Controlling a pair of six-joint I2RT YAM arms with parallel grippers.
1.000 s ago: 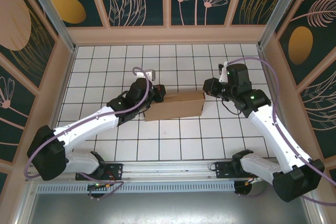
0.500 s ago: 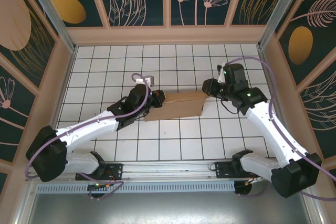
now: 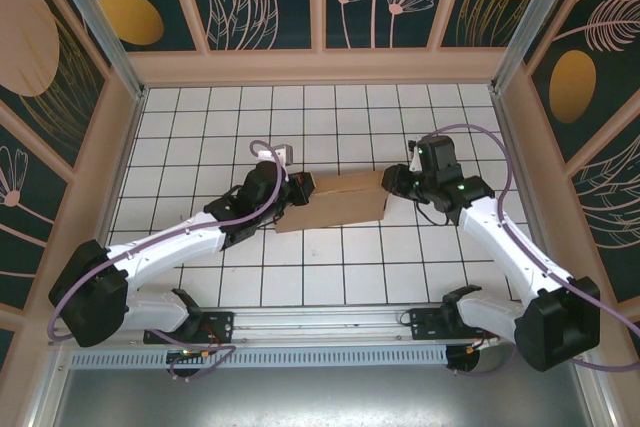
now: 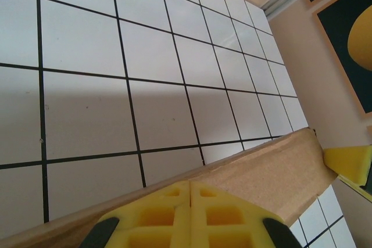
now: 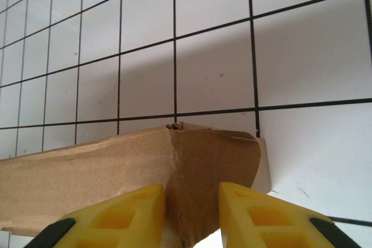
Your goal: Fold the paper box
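We see the paper box [image 3: 335, 199] as plain brown cardboard, matte and faintly fibrous, a long shallow shape lying on the white tiled table [image 3: 200, 117]; it sits between the two grippers, its left end at the left gripper [image 3: 298, 187] and its right end at the right gripper [image 3: 388, 185]. In the left wrist view, the yellow moulded fingers [image 4: 157, 216], with square recesses, are clenched pad to pad, only a thin seam between them; the box's straight upper edge runs just beyond the fingertips, slanting up to the right; whether any cardboard is pinched we cannot tell. In the right wrist view, the right gripper's fingers [image 5: 116, 219] stand parted, released; between and just beyond them is a creased end flap of the box, its corner rounded and its top edge slightly torn at the fold.
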